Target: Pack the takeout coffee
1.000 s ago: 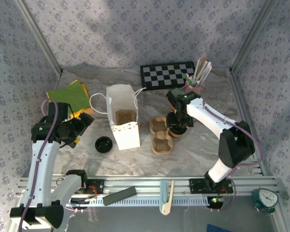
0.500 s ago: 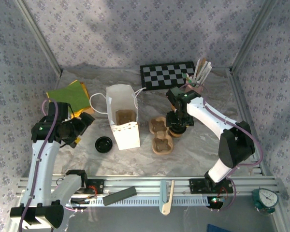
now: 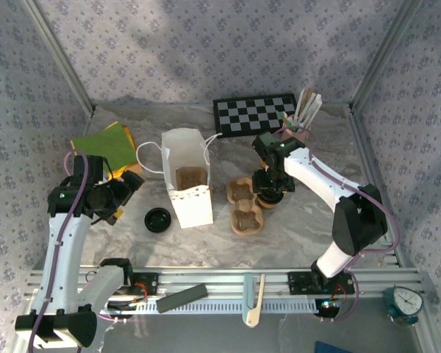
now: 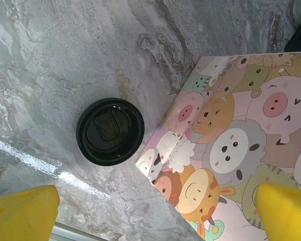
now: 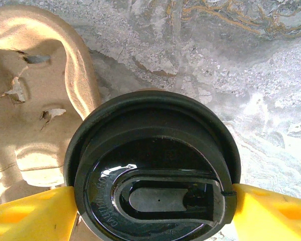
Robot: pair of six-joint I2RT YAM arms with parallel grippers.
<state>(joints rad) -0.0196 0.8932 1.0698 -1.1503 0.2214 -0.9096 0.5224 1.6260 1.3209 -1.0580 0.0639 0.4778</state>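
Right pincer [image 5: 153, 201]: clamped on takeout coffee [image 5: 150, 150], 1 finger each side. Left pincer [image 4: 153, 211]: apart; loose black lid [image 4: 110, 131] ahead.

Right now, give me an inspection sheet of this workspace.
Surface: grey marbled sheet, crumpled.
Job's things: black-lidded tan paper cup beside brown moulded-pulp tray; white paper bag upright, open; loose black round lid left of it.
Clutter: black-and-white checkerboard, pink cup of stirrers, green and yellow sheets.
Hands: left hand open, empty; right hand closed on the cup's lid.
Cables: purple cable along each arm.
Surroundings: floral-print walls.
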